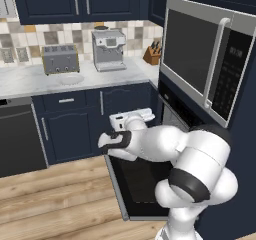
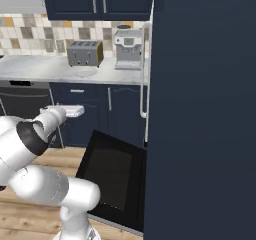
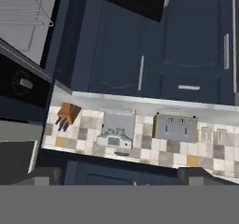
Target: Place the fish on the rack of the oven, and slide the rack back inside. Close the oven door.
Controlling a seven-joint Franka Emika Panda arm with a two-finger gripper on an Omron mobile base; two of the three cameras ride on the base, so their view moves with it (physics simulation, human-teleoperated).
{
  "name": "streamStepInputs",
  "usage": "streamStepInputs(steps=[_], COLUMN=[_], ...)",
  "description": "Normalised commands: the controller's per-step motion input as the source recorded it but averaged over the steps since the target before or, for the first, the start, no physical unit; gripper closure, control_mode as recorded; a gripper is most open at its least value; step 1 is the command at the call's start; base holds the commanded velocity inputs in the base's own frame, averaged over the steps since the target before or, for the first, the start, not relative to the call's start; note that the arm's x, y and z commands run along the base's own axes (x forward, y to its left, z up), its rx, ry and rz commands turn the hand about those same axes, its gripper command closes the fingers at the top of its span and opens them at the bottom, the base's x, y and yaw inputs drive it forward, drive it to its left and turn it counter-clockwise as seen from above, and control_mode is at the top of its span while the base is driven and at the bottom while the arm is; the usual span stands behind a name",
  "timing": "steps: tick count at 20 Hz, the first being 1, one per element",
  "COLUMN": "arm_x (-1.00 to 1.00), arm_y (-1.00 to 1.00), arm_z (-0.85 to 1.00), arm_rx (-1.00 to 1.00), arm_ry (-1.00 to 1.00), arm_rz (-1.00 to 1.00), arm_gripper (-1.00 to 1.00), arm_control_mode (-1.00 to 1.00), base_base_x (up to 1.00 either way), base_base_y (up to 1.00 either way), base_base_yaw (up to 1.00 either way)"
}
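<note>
The oven sits under the microwave, and its black oven door hangs open, dropped down toward the floor; the right base view shows the same door. In the upside-down hand view, the wire rack shows at the top left. My gripper hovers above the door's far end, in front of the cavity, level with the counter drawers, and appears too in the right base view. Its fingertips stand wide apart with nothing between them. The fish is out of view.
On the counter stand a toaster, a coffee machine, a knife block and a pale plate. A steel-framed microwave juts out above the oven. A black dishwasher is at the left, over wood floor.
</note>
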Motion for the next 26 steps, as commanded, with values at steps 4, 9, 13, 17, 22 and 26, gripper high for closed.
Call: streamStepInputs(steps=[4,9,13,17,22,26], arm_x=[0.0,0.1,0.29,0.05,0.01,-0.09], arm_y=[0.51,0.67,0.73,0.91,1.0,1.0], arm_z=[0.94,1.0,1.0,0.94,0.08,-0.09], arm_rx=[-0.79,-0.67,-0.56,-0.61,-0.63,-0.6], arm_ry=[0.31,0.17,0.0,0.09,0.31,0.5], arm_rz=[0.01,0.05,0.09,0.08,0.06,0.03], arm_gripper=[-1.0,-1.0,-1.0,-1.0,-1.0,-1.0], arm_control_mode=[-1.0,-1.0,-1.0,-1.0,-1.0,-1.0], base_base_x=[0.0,0.0,0.0,0.0,0.0,0.0], base_base_y=[0.0,0.0,0.0,0.0,0.0,0.0], base_base_yaw=[0.0,0.0,0.0,0.0,0.0,0.0])
